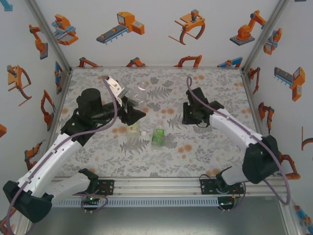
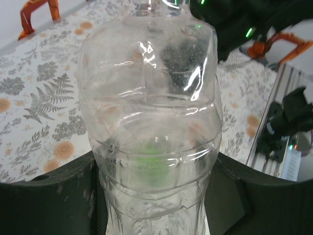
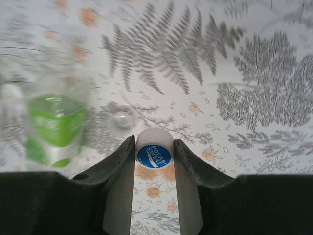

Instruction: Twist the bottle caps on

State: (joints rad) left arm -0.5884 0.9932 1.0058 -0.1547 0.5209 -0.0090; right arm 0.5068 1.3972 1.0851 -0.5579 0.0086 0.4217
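Judging from my screens, I'd put this job near its start: I see no bottle with a cap on it. My left gripper [image 2: 151,205] is clamped around the unlabelled clear bottle [image 2: 151,112]. In the top view it appears to hold that bottle raised, with the neck angled toward the far side. The mouth runs off the top of the left wrist view, so I cannot check the thread there.

My right gripper [image 3: 153,147] is pinched on the blue-topped cap [image 3: 153,155], one finger pressed to each side, low over the patterned table [image 3: 254,98]. The cap is lifted off the surface.

The yellow-label bottle [image 1: 133,128] and the green-label bottle [image 1: 158,137] stand near mid-table between my two arms. The white cap [image 1: 144,132] lies loose between them. In the right wrist view a small pale round piece [image 3: 121,119] lies just beside the green-label bottle; I take it for the same white cap. By my reckoning both caps in view are left to screw on, and the blue-topped one looks meant for the bottle in my left gripper.

As for contents, all three bottles look empty to me. The unlabelled one is transparent with dented walls. I read the green blur showing through it as something behind it, not something inside.
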